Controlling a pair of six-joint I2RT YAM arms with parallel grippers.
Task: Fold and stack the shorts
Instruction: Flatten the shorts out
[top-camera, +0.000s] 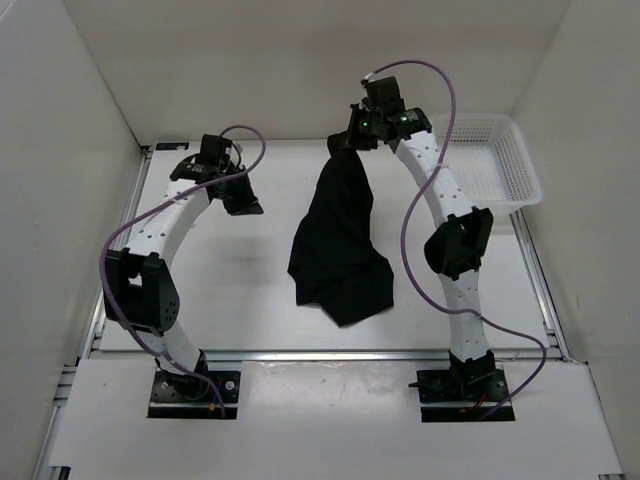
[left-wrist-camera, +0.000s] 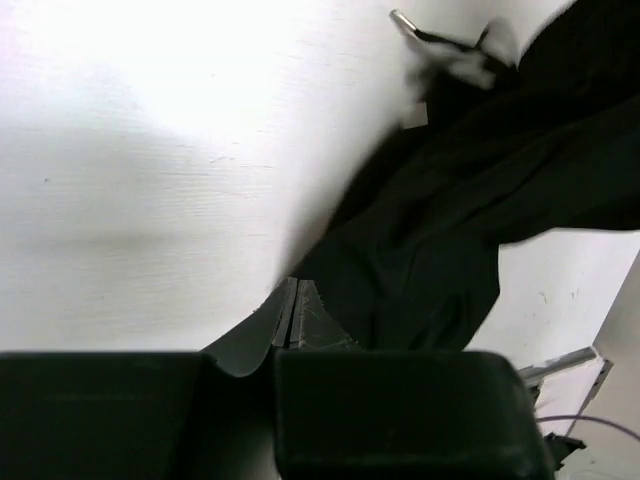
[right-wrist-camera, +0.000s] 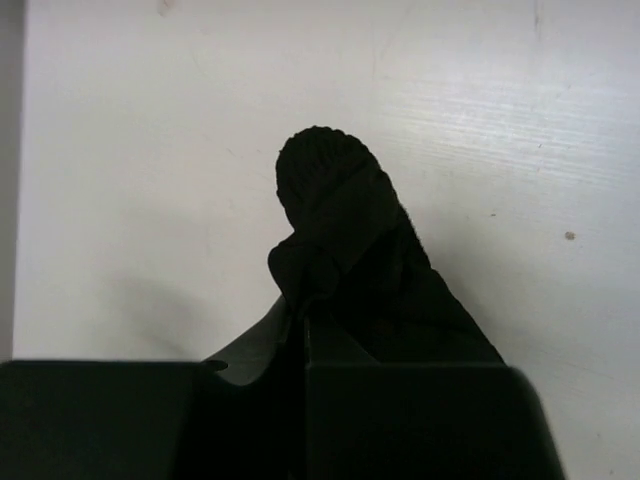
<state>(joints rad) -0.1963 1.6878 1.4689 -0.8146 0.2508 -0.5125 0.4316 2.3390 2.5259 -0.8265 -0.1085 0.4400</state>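
Observation:
One pair of black shorts (top-camera: 338, 240) hangs in the middle of the table, its lower part bunched on the surface. My right gripper (top-camera: 347, 143) is shut on the shorts' top edge at the far middle and holds it up; the pinched fold (right-wrist-camera: 335, 215) sticks out past the fingertips in the right wrist view. My left gripper (top-camera: 243, 204) is shut and empty at the far left, apart from the cloth. In the left wrist view the shorts (left-wrist-camera: 470, 230) fill the upper right beyond the closed fingertips (left-wrist-camera: 292, 300).
A white mesh basket (top-camera: 492, 165) stands at the far right corner. White walls close in the table on the left, back and right. Purple cables loop off both arms.

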